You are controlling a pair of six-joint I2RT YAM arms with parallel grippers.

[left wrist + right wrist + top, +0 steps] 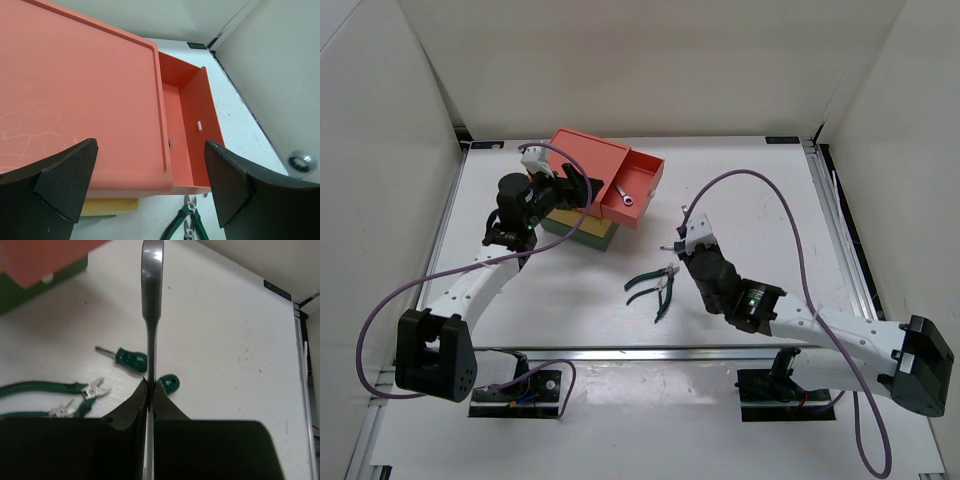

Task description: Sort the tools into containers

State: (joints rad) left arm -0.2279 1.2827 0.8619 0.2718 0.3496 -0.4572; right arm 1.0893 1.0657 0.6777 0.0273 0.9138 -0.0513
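My right pincer (149, 385) clamps 1 silver wrench (151, 290); my left pincer (149, 182) gapes by the open salmon-red drawer (200, 107); table label (277, 290) unreadable.

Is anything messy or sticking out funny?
Nothing looks broken or spilled. The red drawer sticks out open with a silver wrench inside, and two pliers lie loose on the table. The right gripper pinches the second wrench.
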